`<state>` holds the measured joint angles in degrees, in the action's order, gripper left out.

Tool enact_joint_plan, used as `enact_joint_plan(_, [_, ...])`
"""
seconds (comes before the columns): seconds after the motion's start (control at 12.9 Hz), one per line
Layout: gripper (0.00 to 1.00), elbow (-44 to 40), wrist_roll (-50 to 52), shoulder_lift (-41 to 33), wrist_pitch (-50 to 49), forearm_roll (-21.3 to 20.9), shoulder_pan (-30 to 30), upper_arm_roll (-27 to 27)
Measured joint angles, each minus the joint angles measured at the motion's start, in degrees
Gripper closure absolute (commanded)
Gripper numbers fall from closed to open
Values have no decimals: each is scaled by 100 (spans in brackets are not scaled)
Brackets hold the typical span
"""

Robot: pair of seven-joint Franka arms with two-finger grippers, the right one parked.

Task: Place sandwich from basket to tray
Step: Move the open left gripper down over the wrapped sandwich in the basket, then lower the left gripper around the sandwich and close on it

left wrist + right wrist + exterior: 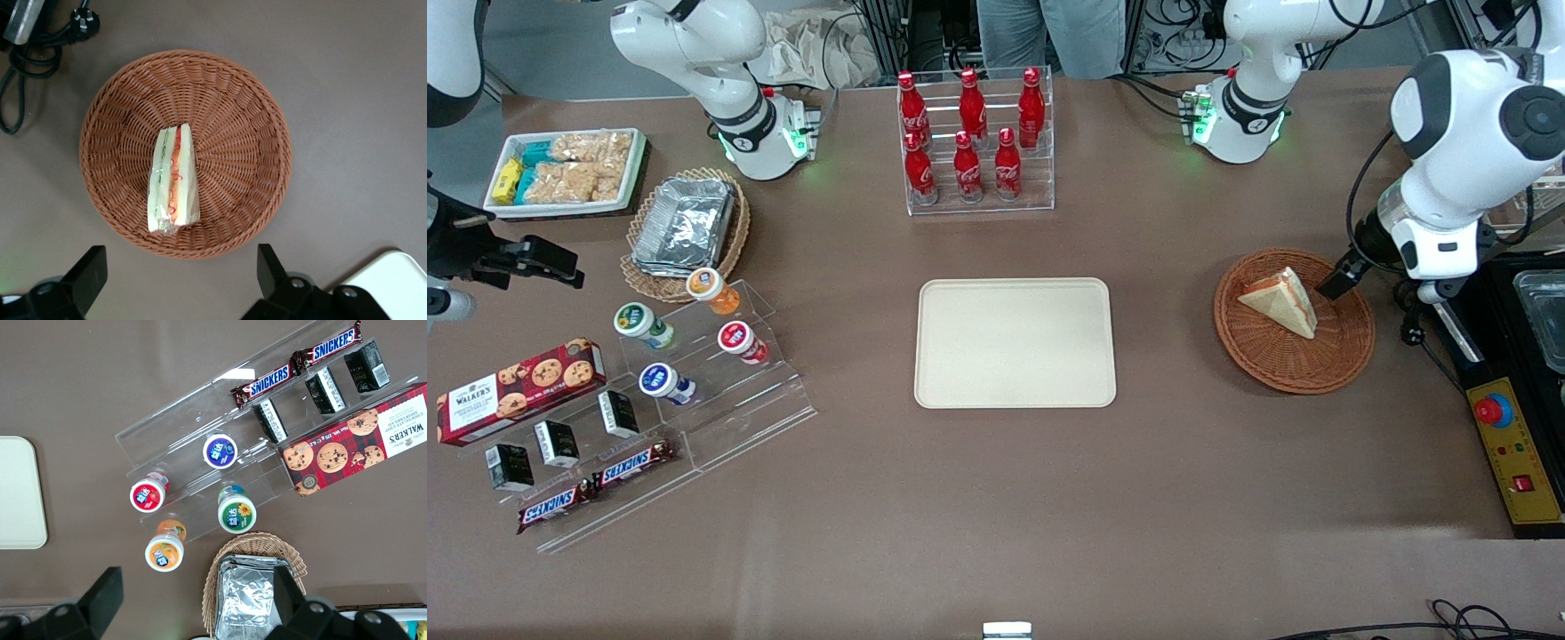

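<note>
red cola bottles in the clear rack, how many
6 in the rack: three nearer, three farther. The claw hangs open above the basket.

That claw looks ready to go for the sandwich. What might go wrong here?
The open gripper hangs above the basket, not touching the sandwich. The wedge looks soft and plastic-wrapped, so it might squash or slip. A finger might catch the light basket's rim. The tray is some way off, so a loose grip risks a drop.

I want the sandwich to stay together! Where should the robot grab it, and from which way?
Come straight down from above. The sandwich stands on edge in the basket, filling stripe facing up, so the two fingers should squeeze the flat bread faces near the middle. The tool is open and hovers above the basket's rim.
</note>
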<state>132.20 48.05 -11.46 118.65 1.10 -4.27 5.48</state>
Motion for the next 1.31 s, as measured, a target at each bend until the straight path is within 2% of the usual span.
enact_joint_plan(0.54, [0, 1318, 0, -3, 1440, -1, -107, 0])
enact_joint_plan(1.31, [0, 1885, 1, 214, 2400, 2, -240, 0])
